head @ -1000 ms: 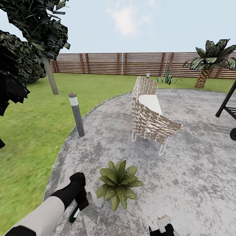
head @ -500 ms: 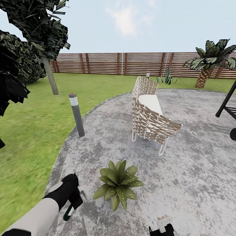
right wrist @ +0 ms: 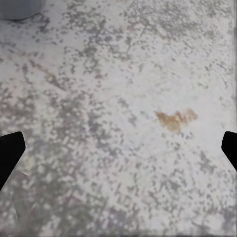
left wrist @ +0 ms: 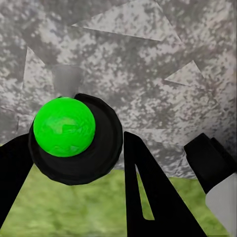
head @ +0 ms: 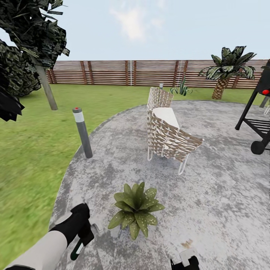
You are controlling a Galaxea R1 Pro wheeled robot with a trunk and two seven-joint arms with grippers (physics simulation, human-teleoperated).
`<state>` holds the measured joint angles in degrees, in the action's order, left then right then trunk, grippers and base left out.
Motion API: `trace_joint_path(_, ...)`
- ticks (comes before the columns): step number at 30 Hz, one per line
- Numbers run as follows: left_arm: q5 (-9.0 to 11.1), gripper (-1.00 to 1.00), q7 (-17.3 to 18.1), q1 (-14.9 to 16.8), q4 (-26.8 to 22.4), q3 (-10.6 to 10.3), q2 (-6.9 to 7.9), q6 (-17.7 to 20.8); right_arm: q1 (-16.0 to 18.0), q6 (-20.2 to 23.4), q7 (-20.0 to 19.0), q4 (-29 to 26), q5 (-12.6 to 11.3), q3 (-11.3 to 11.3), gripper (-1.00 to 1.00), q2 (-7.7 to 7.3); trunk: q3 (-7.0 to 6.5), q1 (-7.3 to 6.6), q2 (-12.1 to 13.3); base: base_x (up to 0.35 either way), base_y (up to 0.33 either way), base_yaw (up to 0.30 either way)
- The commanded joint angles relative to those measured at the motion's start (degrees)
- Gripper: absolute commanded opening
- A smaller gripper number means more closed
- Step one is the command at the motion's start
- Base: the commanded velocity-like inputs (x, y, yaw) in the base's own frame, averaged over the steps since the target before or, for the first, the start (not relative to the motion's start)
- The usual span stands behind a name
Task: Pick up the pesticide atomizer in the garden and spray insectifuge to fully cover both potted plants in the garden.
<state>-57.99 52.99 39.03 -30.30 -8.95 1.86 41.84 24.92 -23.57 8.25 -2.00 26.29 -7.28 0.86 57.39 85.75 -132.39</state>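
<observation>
Our left gripper [head: 83, 234] is closed around the pesticide atomizer [head: 77, 250], whose dark green body hangs below the black fingers, low over the grey stone patio [head: 210, 195]. It is held just beside one potted plant [head: 135, 209], probably so the nozzle can face the speckled leaves, though its aim is hard to tell. Our right gripper [right wrist: 118, 153] is spread wide and holds nothing, over bare stone. Beyond stand a woven chair [head: 167, 131] and a bollard lamp [head: 82, 131]
</observation>
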Motion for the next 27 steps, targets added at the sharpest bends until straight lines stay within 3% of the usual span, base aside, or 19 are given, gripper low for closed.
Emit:
trace_joint_path(1,-0.3,-1.0,0.5,-0.1,-0.1,-0.3,-0.13,0.2,0.0,-0.2,0.3,0.1,0.6,-0.5,1.0,0.02,0.05,-0.01,0.0,-0.002,0.006,-0.022)
trace_joint_path(5,-0.5,-1.0,0.4,-0.3,-0.6,-0.2,-0.76,0.1,0.0,-0.2,0.3,0.1,0.6,-0.5,1.0,0.02,0.05,-0.01,0.0,-0.001,0.002,-0.006)
trace_joint_path(10,-1.1,-1.0,0.4,-0.1,-1.1,-0.3,-2.75,0.0,0.0,-0.2,0.3,0.1,0.6,-0.5,1.0,0.02,0.05,-0.01,0.0,0.0,0.0,0.0)
trace_joint_path(17,-1.2,-1.0,0.4,-1.9,-0.4,-0.4,-1.77,-0.2,0.0,-0.2,0.3,0.1,0.6,-0.5,1.0,0.02,0.05,-0.01,0.0,0.0,0.0,0.0)
trace_joint_path(23,-1.2,-1.0,0.4,-2.5,-1.3,-0.5,-2.38,-0.2,0.0,-0.2,0.3,0.1,0.6,-0.5,1.0,0.02,0.05,-0.01,0.0,0.0,0.0,0.0)
trace_joint_path(27,-1.0,-1.0,0.5,-2.0,-5.8,-0.3,-2.58,0.4,0.0,-0.2,0.3,0.1,0.6,-0.5,1.0,0.02,0.05,-0.01,0.0,0.0,0.0,0.0)
